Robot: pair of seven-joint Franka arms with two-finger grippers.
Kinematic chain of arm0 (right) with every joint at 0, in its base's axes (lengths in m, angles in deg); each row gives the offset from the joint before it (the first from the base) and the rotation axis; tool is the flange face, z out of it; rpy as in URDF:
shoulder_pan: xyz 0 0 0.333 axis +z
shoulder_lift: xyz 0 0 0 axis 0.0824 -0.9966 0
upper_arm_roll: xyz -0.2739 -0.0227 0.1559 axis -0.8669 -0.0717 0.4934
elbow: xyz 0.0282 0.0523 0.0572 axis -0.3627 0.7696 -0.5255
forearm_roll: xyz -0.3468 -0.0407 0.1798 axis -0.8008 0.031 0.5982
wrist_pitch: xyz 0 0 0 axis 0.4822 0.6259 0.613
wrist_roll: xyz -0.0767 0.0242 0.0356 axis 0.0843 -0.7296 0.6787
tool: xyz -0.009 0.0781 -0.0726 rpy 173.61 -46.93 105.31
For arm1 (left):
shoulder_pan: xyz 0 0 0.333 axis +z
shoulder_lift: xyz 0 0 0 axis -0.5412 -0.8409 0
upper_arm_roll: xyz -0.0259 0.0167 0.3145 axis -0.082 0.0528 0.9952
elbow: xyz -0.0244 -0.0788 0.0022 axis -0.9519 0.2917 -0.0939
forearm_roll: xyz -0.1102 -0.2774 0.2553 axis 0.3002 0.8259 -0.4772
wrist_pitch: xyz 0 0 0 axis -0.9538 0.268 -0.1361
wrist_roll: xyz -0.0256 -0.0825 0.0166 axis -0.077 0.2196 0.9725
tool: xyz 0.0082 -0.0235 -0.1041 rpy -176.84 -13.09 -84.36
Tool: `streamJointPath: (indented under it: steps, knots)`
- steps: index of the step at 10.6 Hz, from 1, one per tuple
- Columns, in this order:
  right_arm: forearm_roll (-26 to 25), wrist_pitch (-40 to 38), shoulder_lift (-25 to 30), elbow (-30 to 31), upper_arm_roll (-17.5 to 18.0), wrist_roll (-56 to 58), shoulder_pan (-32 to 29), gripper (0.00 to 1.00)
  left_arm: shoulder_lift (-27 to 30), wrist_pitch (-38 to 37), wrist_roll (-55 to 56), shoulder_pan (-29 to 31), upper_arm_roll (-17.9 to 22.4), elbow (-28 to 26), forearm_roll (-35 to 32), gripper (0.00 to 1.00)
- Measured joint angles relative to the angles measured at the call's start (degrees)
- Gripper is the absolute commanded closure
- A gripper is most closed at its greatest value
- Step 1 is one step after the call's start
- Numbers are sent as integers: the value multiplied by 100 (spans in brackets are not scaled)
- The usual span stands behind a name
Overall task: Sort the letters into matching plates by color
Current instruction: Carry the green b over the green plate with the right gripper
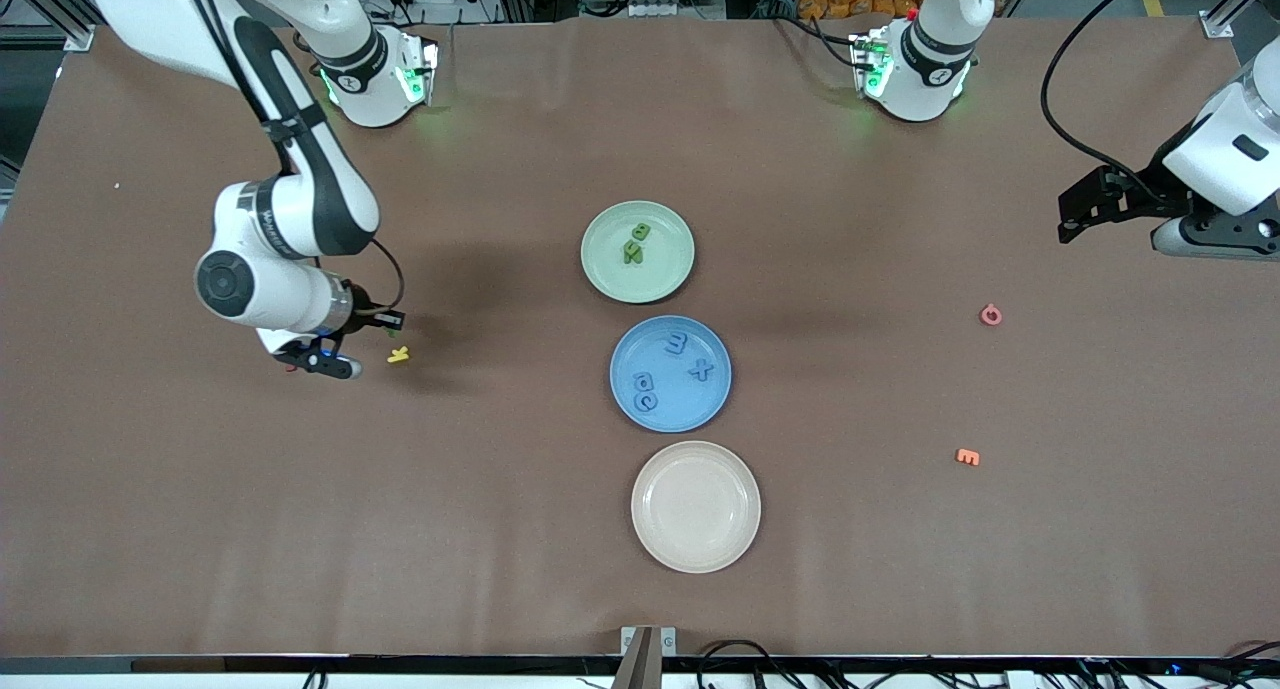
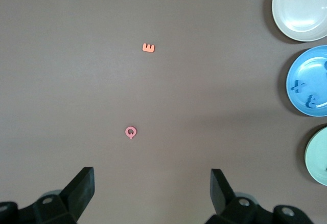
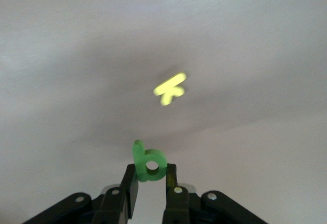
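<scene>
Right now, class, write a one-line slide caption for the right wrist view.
Right gripper shut on a green letter, held above the brown table near a yellow letter.

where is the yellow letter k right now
The yellow letter K lies on the table toward the right arm's end, apart from the plates and beside the right tool, which is shut on a green letter.

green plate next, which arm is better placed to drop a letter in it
Right. The right gripper is shut on a green letter, near the yellow letter. The left gripper is open and holds nothing, waiting at its end of the table, away from the green plate.
</scene>
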Motion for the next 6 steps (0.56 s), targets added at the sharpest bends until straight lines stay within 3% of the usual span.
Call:
streamJointPath:
  steps: [3,6]
  knots:
    - [4,32,0,-181,670,-1201,92,100,-2,-5,0,-3,-1,17,1,0]
    - [5,181,-1,-228,1047,-1929,255,100,-6,-5,-1,-4,-2,30,1,0]
